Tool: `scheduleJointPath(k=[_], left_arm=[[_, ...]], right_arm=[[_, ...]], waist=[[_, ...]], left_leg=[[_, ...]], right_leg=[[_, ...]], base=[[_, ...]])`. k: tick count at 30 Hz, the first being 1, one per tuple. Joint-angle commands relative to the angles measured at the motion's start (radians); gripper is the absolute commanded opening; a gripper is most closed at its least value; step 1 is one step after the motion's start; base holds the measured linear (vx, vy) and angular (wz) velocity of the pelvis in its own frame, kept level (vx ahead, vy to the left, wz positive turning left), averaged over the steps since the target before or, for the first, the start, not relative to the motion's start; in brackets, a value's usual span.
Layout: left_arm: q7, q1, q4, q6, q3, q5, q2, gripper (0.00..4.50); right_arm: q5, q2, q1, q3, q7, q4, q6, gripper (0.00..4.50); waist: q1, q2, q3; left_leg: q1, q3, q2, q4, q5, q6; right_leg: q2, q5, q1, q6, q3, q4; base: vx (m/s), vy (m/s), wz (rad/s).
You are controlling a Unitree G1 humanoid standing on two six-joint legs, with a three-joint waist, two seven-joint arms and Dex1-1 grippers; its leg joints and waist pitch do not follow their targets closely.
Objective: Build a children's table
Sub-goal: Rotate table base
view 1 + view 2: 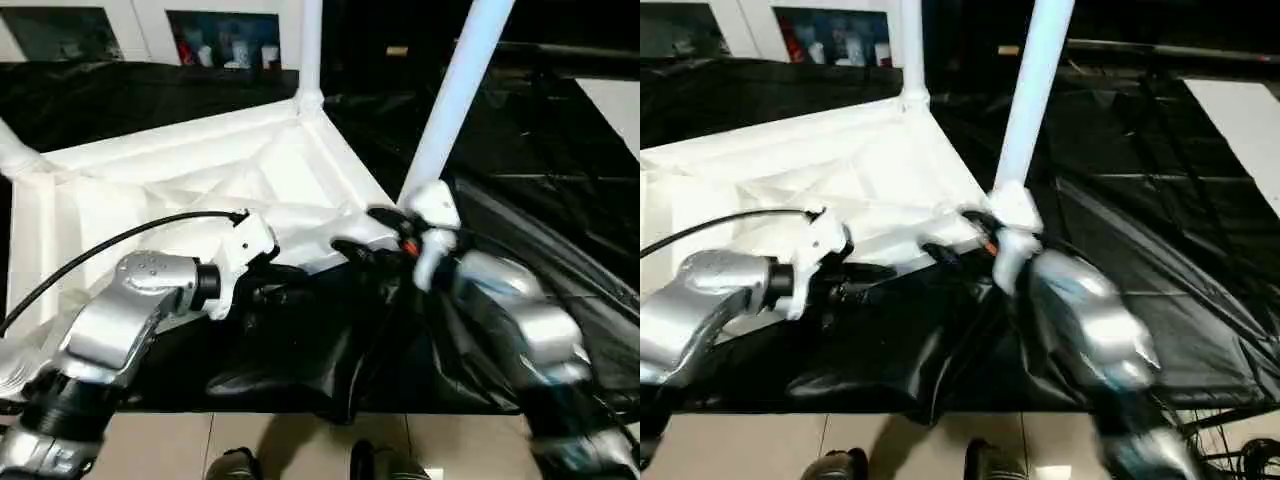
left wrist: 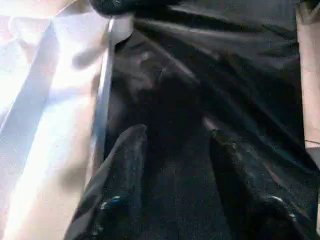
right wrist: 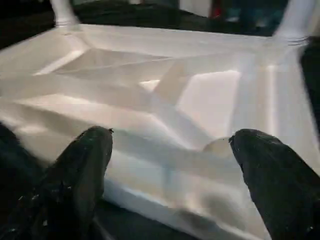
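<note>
The white table top (image 1: 200, 180) lies upside down – ribbed underside up – on a black sheet (image 1: 520, 150) covering the bench, with legs (image 1: 455, 95) standing up from its corners. The left gripper (image 2: 175, 145) hangs over the sheet just beside the top's near edge, fingers parted and holding nothing. The right gripper (image 3: 170, 145) is spread wide at the same edge – also unladen.

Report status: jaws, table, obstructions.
Left gripper empty over black sheet; right gripper open. Table top ribs-up, legs standing. No obstruction seen.
</note>
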Motion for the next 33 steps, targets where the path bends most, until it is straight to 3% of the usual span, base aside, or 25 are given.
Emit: scheduleJointPath(k=[1, 4, 6, 8, 11, 12, 13, 15, 17, 20, 26, 33], left_arm=[[0.031, 0.046, -0.052, 0.019, -0.005, 0.018, 0.011, 2.47], [0.077, 0.098, -0.073, 0.019, 0.004, 0.025, 0.007, 2.62], [0.095, 0.121, -0.081, 0.013, 0.005, 0.030, 0.008, 2.62], [0.135, 0.173, -0.100, -0.014, 0.004, 0.054, 0.005, 2.62], [0.207, 0.223, -0.123, -0.052, 0.000, 0.098, -0.014, 2.62], [0.214, 0.227, -0.125, -0.057, -0.001, 0.102, -0.016, 2.62], [0.256, 0.246, -0.123, -0.093, 0.000, 0.124, -0.033, 2.62], [0.303, 0.260, -0.113, -0.129, 0.006, 0.143, -0.051, 2.62], [0.353, 0.273, -0.092, -0.194, 0.013, 0.166, -0.068, 2.62], [0.395, 0.287, -0.077, -0.247, 0.026, 0.174, -0.089, 2.62], [0.430, 0.319, -0.058, -0.339, 0.030, 0.191, -0.104, 2.62], [0.422, 0.339, -0.038, -0.408, 0.010, 0.194, -0.095, 2.62]], right_arm=[[-0.011, 0.035, -0.031, -0.007, -0.038, 0.064, -0.039, 4.16], [-0.016, 0.069, -0.064, -0.004, -0.065, 0.118, -0.070, 4.16], [-0.023, 0.084, -0.083, -0.009, -0.089, 0.154, -0.093, 4.16], [-0.020, 0.128, -0.136, -0.048, -0.160, 0.253, -0.130, 4.16], [-0.031, 0.169, -0.193, -0.098, -0.262, 0.370, -0.187, 4.16], [-0.033, 0.171, -0.198, -0.102, -0.271, 0.380, -0.195, 4.16], [-0.042, 0.179, -0.220, -0.128, -0.338, 0.430, -0.221, 4.16], [-0.050, 0.183, -0.239, -0.156, -0.405, 0.476, -0.248, 4.16], [-0.049, 0.176, -0.253, -0.185, -0.462, 0.513, -0.280, 4.16], [-0.040, 0.155, -0.274, -0.224, -0.518, 0.564, -0.315, 4.16], [-0.049, 0.094, -0.325, -0.276, -0.569, 0.679, -0.401, 4.16], [-0.053, 0.021, -0.349, -0.303, -0.582, 0.748, -0.453, 4.16]], waist=[[-0.007, 0.008, -0.066], [-0.008, 0.015, -0.069], [-0.008, 0.015, -0.070], [-0.012, 0.012, -0.068], [-0.013, 0.015, -0.067], [-0.013, 0.014, -0.066], [-0.008, 0.016, -0.067], [-0.007, 0.014, -0.067], [-0.002, 0.014, -0.069], [0.000, 0.010, -0.073], [0.004, 0.008, -0.077], [0.008, 0.005, -0.080]], left_leg=[[0.010, 0.002, 0.010, -0.064, -0.141, 0.022], [0.012, 0.002, 0.010, -0.062, -0.124, 0.026], [0.014, 0.003, 0.009, -0.061, -0.118, 0.030], [0.009, 0.002, 0.008, -0.063, -0.130, 0.028], [0.019, 0.005, 0.012, -0.062, -0.155, 0.026], [0.015, 0.004, 0.010, -0.064, -0.153, 0.023], [0.022, 0.006, 0.011, -0.062, -0.154, 0.022], [0.021, 0.007, 0.009, -0.063, -0.162, 0.018], [0.024, 0.009, 0.010, -0.062, -0.157, 0.020], [0.017, 0.008, 0.008, -0.059, -0.130, 0.028], [0.014, 0.009, 0.007, -0.053, -0.124, 0.050], [0.011, 0.010, 0.005, -0.047, -0.123, 0.062]], right_leg=[[-0.051, -0.197, 0.072, -0.202, 0.040, -0.053], [-0.048, -0.153, 0.072, -0.202, 0.042, -0.051], [-0.045, -0.126, 0.072, -0.208, 0.042, -0.049], [-0.046, -0.141, 0.075, -0.213, 0.041, -0.050], [-0.046, -0.163, 0.064, -0.213, 0.043, -0.054], [-0.043, -0.164, 0.069, -0.207, 0.042, -0.052], [-0.043, -0.161, 0.064, -0.205, 0.043, -0.053], [-0.041, -0.165, 0.063, -0.199, 0.042, -0.052], [-0.038, -0.145, 0.061, -0.188, 0.041, -0.050], [-0.040, -0.102, 0.066, -0.186, 0.040, -0.042], [-0.040, -0.093, 0.067, -0.191, 0.038, -0.040], [-0.037, -0.094, 0.068, -0.193, 0.037, -0.037]], base=[[0.000, 0.000, 0.00], [0.000, 0.000, 0.00], [0.000, 0.000, 0.00], [0.000, 0.000, 0.00], [0.000, 0.000, 0.00], [0.000, 0.000, 0.00], [0.000, 0.000, 0.00], [0.000, 0.000, 0.00], [0.000, 0.000, 0.00], [0.000, 0.000, 0.00], [0.000, 0.000, 0.00], [0.000, 0.000, 0.00]])
